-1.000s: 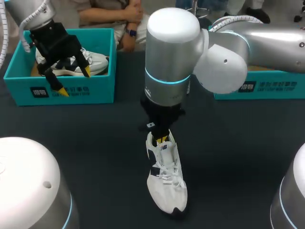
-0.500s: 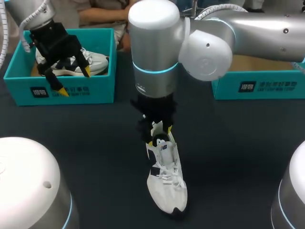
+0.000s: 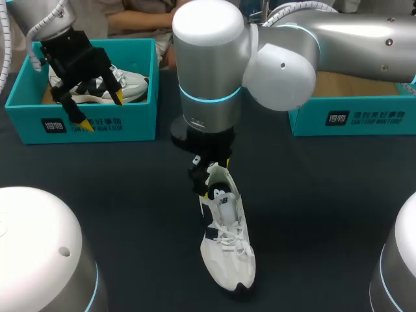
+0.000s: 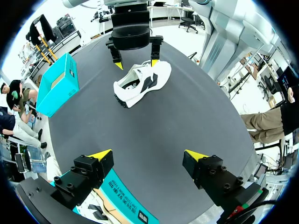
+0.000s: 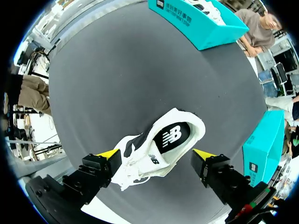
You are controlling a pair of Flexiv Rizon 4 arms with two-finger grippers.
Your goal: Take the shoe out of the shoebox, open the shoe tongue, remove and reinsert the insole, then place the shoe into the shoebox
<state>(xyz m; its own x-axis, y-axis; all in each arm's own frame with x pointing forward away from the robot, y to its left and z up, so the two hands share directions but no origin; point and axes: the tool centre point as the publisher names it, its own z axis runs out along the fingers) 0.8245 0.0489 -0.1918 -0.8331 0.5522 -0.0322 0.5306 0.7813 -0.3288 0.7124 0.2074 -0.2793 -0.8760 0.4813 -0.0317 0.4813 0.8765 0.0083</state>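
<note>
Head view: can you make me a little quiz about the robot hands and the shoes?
1. True or false: the right gripper is shut tight on the shoe lying on the table.
2. What does the left gripper hang over? A) bare table B) a shoebox with a second shoe inside C) a loose insole
3. How many teal shoeboxes are on the table?
Key: 1 false, it is open. 2 B. 3 two, counting the other shoebox.

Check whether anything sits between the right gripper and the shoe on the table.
Nothing visible does. The right gripper hangs open over the shoe at its heel opening, one finger on each side, with only air between.
</note>
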